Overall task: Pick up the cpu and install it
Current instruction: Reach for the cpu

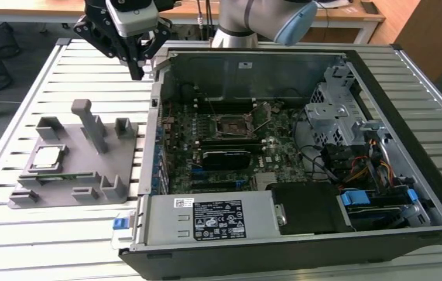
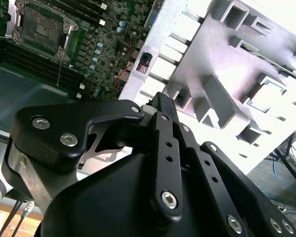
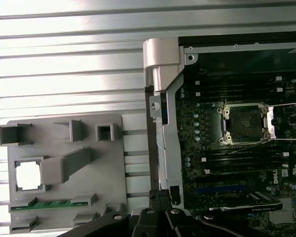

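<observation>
Item: gripper (image 1: 136,71) – seen at eleven o'clock in the exterior view, held above the slatted table (image 1: 17,234) just off the far corner of the computer case (image 1: 299,246). The fingers are drawn together, pointed downward, and nothing is held between them.

Item: cpu (image 1: 47,157) – seated flat in a square recess of the grey fixture (image 1: 88,196), at eight o'clock in the exterior view and well apart from the gripper. In the first wrist view it is seen as a bright square (image 3: 28,175), with the green memory stick (image 3: 49,204) lodged beside it in the same fixture.

Item: processor socket (image 1: 234,124) – found on the motherboard inside the case, near the picture's centre; its metal frame is swung open and no chip is seated.
</observation>
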